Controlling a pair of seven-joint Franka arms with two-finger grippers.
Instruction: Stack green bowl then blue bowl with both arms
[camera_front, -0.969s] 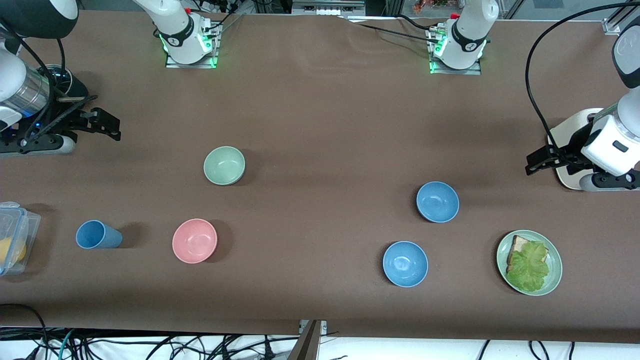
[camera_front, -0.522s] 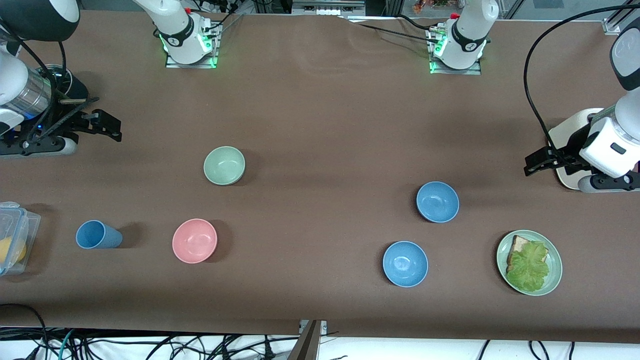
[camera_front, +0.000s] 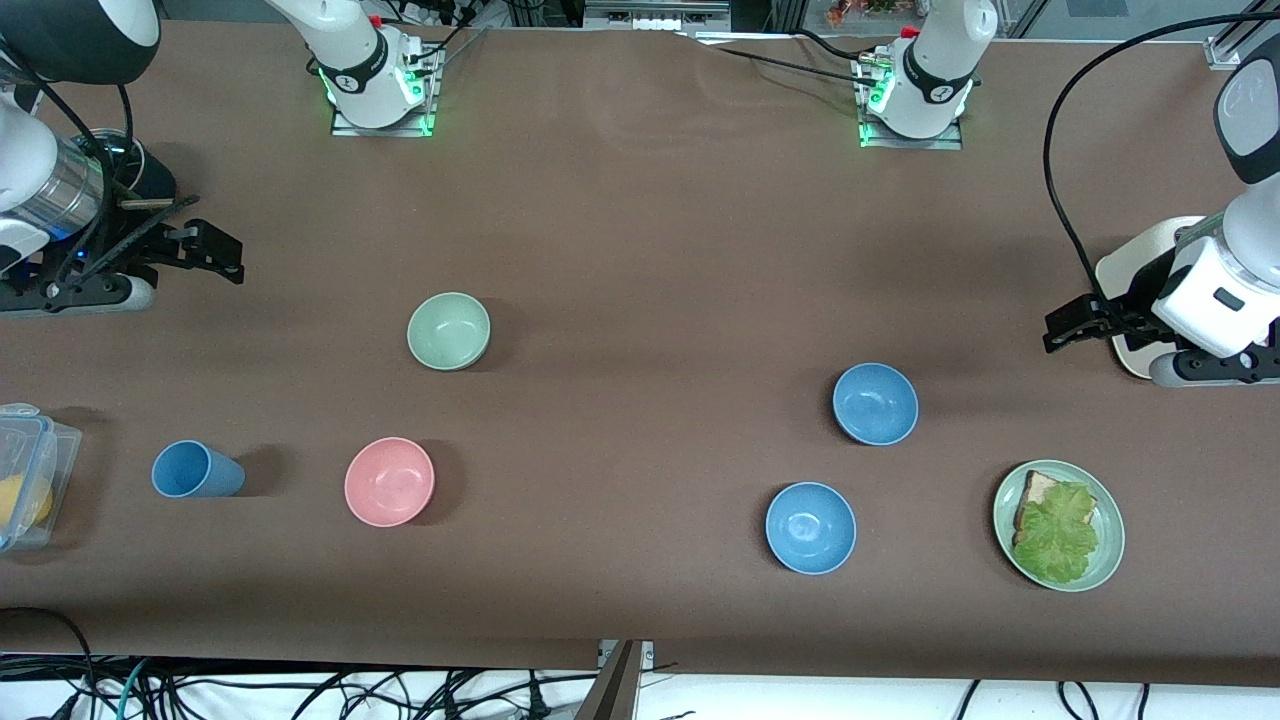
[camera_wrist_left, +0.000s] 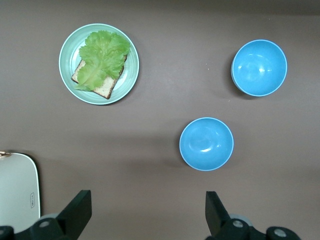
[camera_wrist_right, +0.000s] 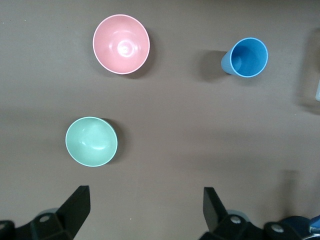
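Bowls sat apart on the table | green bowl (camera_front: 449, 331) toward the right arm's end, farther from the camera than the pink bowl (camera_front: 389, 481) | blue bowl (camera_front: 875, 403) toward the left arm's end, near a shinier blue bowl (camera_front: 810, 527) | left gripper (camera_front: 1072, 327) and right gripper (camera_front: 212, 252) both held nothing, fingers spread wide, over bare table

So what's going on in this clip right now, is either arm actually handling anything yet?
Nothing is held yet. The right gripper is open in the air at the right arm's end of the table, and the left gripper is open at the left arm's end, beside a cream tray. The green bowl sits alone on the table, farther from the front camera than the pink bowl. The blue bowl sits apart, with a second blue bowl nearer the camera. No stacking has started.
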